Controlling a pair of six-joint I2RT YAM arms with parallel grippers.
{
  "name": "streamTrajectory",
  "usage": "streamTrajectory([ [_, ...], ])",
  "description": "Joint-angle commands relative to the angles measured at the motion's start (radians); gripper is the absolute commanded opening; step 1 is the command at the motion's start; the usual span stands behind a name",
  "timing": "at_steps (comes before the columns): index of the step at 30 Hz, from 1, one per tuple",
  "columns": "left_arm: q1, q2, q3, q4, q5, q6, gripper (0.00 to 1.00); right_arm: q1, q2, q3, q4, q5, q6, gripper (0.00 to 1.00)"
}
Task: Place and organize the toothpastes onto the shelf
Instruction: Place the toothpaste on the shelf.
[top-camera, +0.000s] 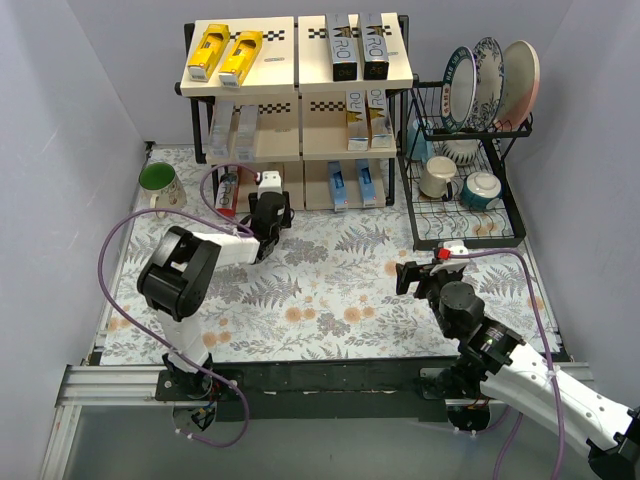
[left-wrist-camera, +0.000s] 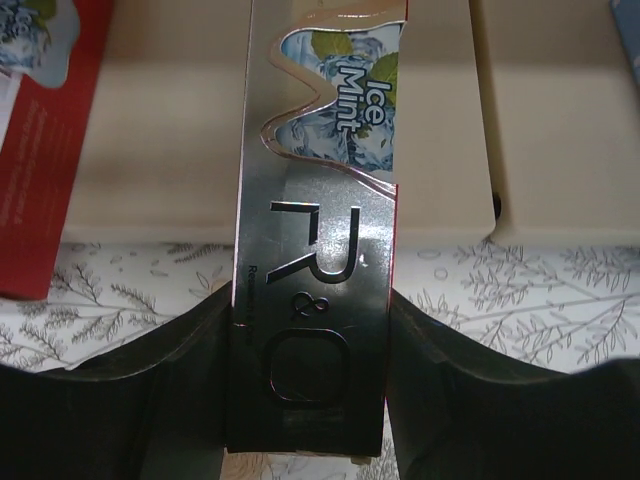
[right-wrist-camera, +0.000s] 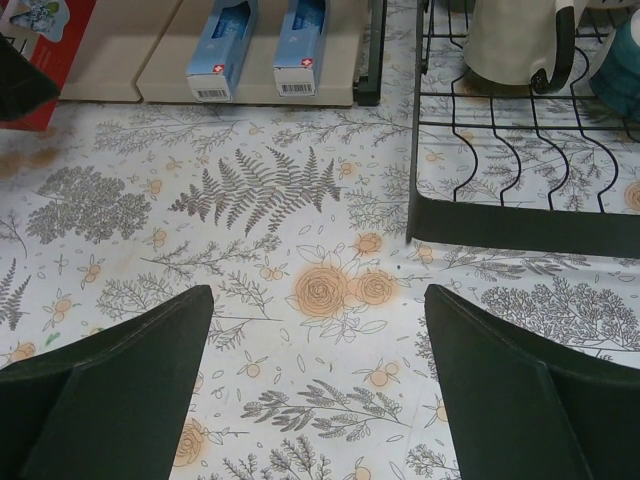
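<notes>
Wrist camera shows you what overhead hides: your left hand (left-wrist-camera: 310, 345) grips a silver Ice Mint carton (left-wrist-camera: 320, 230), far end over the shelf (left-wrist-camera: 150, 150) bottom board; right hand (right-wrist-camera: 318, 300) spread open.

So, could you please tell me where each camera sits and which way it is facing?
Top external: above and behind the arms, looking down at the table, shelf and dish rack; both arms show.
Left wrist: on the left arm, facing the shelf's bottom tier; left gripper shut on a silver carton.
Right wrist: on the right arm, looking down and forward over the table; right gripper open.
Shared: both wrist views show the held carton; top and right wrist views show the two blue cartons.
</notes>
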Motion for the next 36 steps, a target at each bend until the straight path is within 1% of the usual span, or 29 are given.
streamTrajectory([
  [1, 0.023, 0.014, 0.06, 0.075, 0.007, 0.04, 0.53, 0.002, -0.02, -0.006, 0.024, 0.032, -0.007, 0.95],
  [4, 0.031, 0.039, 0.074, 0.069, 0.01, 0.035, 0.62, 0.0, -0.021, -0.008, 0.019, 0.032, -0.006, 0.95],
  [5, 0.032, 0.045, 0.075, 0.069, 0.007, 0.034, 0.68, 0.0, -0.021, -0.009, 0.019, 0.031, -0.007, 0.95],
  [7, 0.032, 0.046, 0.074, 0.066, 0.002, 0.02, 0.74, 0.0, -0.023, -0.008, 0.016, 0.034, -0.006, 0.95],
  [8, 0.032, 0.043, 0.072, 0.066, 0.0, 0.015, 0.79, 0.0, -0.021, -0.005, 0.015, 0.033, -0.006, 0.95],
  [12, 0.032, -0.004, 0.06, 0.023, 0.014, -0.045, 0.88, 0.0, -0.024, -0.003, 0.012, 0.028, -0.004, 0.95],
  [15, 0.031, -0.088, 0.013, -0.002, 0.034, -0.123, 0.92, 0.0, -0.026, -0.003, 0.012, 0.02, -0.003, 0.95],
  [16, 0.032, -0.137, 0.0, -0.022, 0.04, -0.175, 0.93, 0.0, -0.026, -0.003, 0.013, 0.019, -0.003, 0.95],
  [19, 0.029, -0.21, -0.044, -0.077, 0.077, -0.248, 0.95, 0.0, -0.023, -0.005, 0.015, 0.014, 0.002, 0.95],
  [23, 0.026, -0.332, -0.093, -0.161, 0.114, -0.394, 0.96, 0.002, -0.026, -0.002, 0.021, 0.005, 0.005, 0.95],
  [26, 0.024, -0.372, -0.136, -0.217, 0.163, -0.475, 0.95, 0.0, -0.027, 0.001, 0.026, -0.003, 0.006, 0.94],
  [29, 0.023, -0.414, -0.184, -0.258, 0.192, -0.615, 0.95, 0.0, -0.027, 0.004, 0.027, -0.009, 0.011, 0.94],
  [30, 0.024, -0.435, -0.201, -0.257, 0.198, -0.696, 0.97, 0.0, -0.027, 0.003, 0.027, -0.012, 0.011, 0.94],
  [32, 0.026, -0.46, -0.25, -0.203, 0.212, -0.773, 0.98, 0.0, -0.024, 0.003, 0.027, -0.014, 0.013, 0.94],
  [33, 0.029, -0.474, -0.309, -0.16, 0.218, -0.81, 0.98, 0.0, -0.024, 0.004, 0.027, -0.015, 0.014, 0.94],
  [34, 0.034, -0.495, -0.348, -0.057, 0.236, -0.871, 0.98, 0.0, -0.024, 0.004, 0.026, -0.018, 0.013, 0.94],
  [36, 0.057, -0.506, -0.443, 0.065, 0.255, -0.927, 0.98, 0.0, -0.029, 0.009, 0.019, -0.021, 0.013, 0.94],
])
